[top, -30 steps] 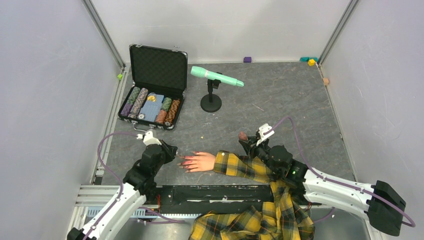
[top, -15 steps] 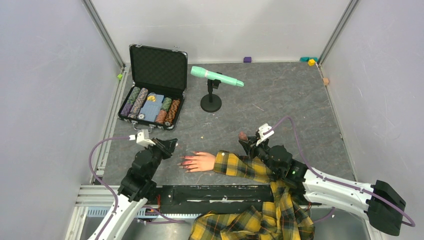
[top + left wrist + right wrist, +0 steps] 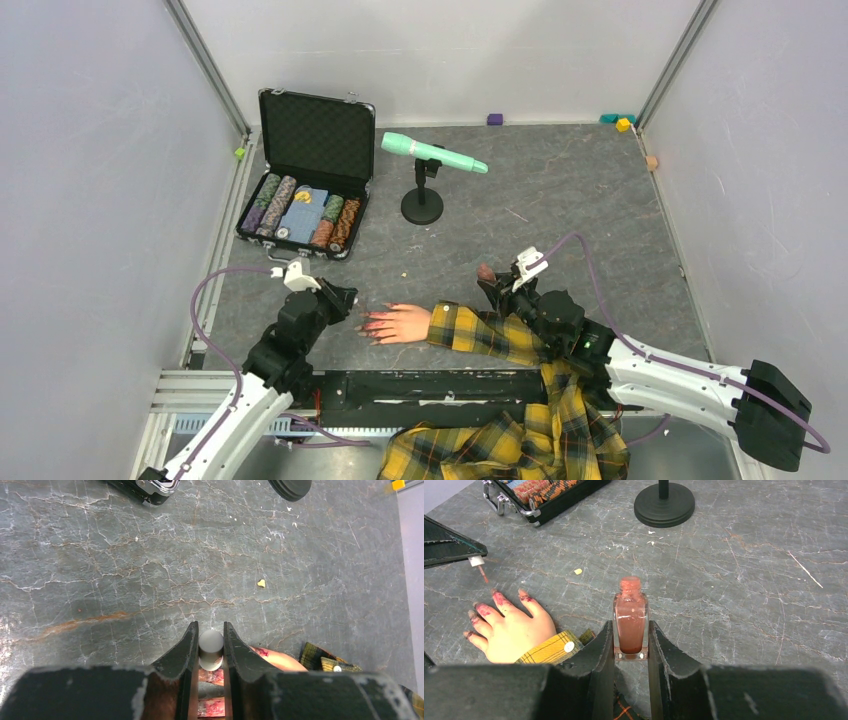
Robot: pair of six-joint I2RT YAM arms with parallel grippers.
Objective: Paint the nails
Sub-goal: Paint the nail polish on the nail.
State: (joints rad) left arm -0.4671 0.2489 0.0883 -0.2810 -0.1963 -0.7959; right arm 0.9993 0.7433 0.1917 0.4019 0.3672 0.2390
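Pinching round white cap [image 3: 210, 644] in left hand [image 3: 210, 630] near glossy red nails [image 3: 499, 598]; squeezing open pink glass bottle [image 3: 630, 615] in right hand [image 3: 630, 628].

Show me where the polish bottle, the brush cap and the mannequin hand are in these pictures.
polish bottle [image 3: 630, 627], right wrist view, on its glass body.
brush cap [image 3: 211, 642], left wrist view, on its round top.
mannequin hand [image 3: 516, 630], right wrist view, on the back of the hand.
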